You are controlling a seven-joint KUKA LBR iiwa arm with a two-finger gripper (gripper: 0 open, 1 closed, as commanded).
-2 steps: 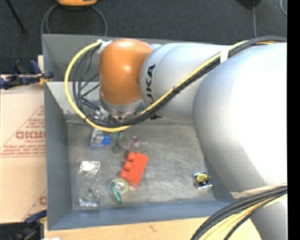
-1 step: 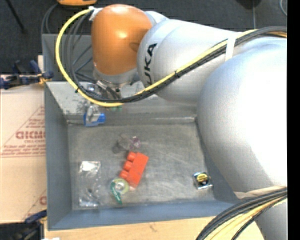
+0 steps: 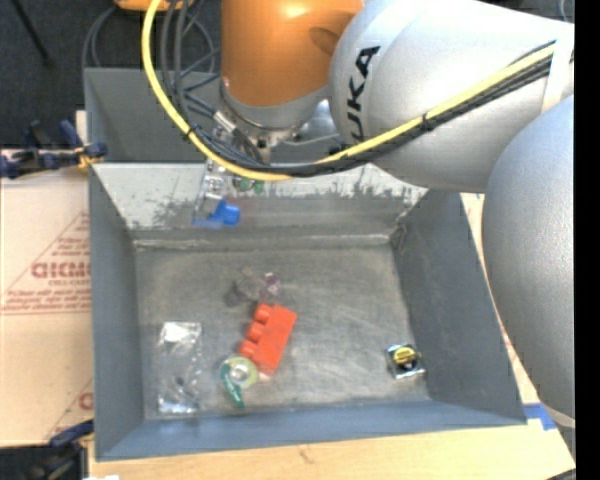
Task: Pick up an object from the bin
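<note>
Up at the bin's [image 3: 112, 298] eleven o'clock, before its back wall, the gripper [image 3: 218, 202] has its jaws drawn close, pinching a small blue block [image 3: 223, 215] at their tips; a red toy brick [image 3: 268, 333] lies mid-floor; a clear plastic bag [image 3: 178, 366] at eight o'clock.

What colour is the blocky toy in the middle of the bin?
Orange-red. The block toy shows best in the camera view, on the bin's floor.

Bin [image 3: 110, 298] — toy brick [image 3: 268, 334] at centre, bag [image 3: 178, 366] left, ring [image 3: 237, 373] between them, small item [image 3: 405, 360] right.
</note>
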